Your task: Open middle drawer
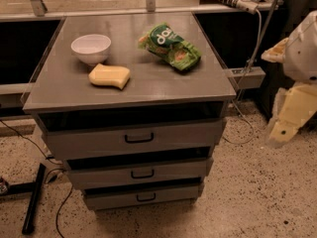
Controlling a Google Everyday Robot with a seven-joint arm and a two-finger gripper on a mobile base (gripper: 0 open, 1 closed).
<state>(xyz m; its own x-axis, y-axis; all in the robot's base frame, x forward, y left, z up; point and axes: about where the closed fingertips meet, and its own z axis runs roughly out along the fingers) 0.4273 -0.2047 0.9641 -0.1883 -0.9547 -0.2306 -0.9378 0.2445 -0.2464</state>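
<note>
Partly cut off at the right edge, the gripper (286,122) hangs well apart from the cabinet (198,81). It is fully open, and nothing shows in its hold. The middle drawer (99,177) sits between the top drawer (89,143) and the bottom drawer (109,200), its tray hidden behind the front panel. On top, the white bowl (91,47) shows a bare inside, near a yellow sponge (109,76) and a green snack bag (170,46).
</note>
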